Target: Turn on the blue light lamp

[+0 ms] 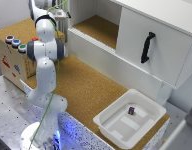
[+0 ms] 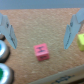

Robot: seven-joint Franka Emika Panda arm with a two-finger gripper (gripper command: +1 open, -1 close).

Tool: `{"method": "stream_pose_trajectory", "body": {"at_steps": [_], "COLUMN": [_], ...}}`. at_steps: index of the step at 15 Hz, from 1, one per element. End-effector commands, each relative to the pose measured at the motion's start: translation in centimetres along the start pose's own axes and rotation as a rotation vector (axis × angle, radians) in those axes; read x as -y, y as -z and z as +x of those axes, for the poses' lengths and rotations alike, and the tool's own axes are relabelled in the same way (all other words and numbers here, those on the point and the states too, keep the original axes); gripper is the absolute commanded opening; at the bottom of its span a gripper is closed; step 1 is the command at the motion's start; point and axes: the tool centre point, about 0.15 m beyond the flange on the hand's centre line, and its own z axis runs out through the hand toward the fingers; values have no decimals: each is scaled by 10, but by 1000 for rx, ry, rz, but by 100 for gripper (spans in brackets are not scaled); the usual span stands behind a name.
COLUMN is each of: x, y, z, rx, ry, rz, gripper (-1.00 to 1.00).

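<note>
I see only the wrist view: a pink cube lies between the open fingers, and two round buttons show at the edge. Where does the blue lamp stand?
Observer: In the exterior view, the blue light lamp is the middle one of three buttons in a row on a brown box, at that view's left.
Operator: Which buttons are beside it?
Observer: A red-capped button is on one side and a green-capped button on the other.
Operator: What else is near?
Observer: A white bin at the exterior view's right holds a small dark object.
</note>
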Motion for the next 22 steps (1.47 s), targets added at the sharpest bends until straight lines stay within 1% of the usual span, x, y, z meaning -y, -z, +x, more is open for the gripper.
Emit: {"method": "stream_pose_trajectory", "body": {"at_steps": [1,2,3,5,7,9,10,11,12,14,16,18,19,22], "x": [84,102,114,134,156,170,173,174,175,175,166,153,147,137], "y": [19,14,8,1,0,-3,-5,-8,-8,-10,-24,-30,-33,-49], "z": [31,38,40,46,49,48,46,46,46,51,61,65,65,66], "rx": [150,157,136,123,105,84,79,84,70,52,65,63,53,64], "ry": [85,111,120,149,149,132,106,103,103,119,153,158,159,161], "rz": [-94,-101,-102,-111,-156,-214,-233,-242,-241,-263,-248,-253,-244,-221], "gripper": [100,100,100,100,100,100,-100,-100,-100,-100,-100,-100,-100,-100]}}
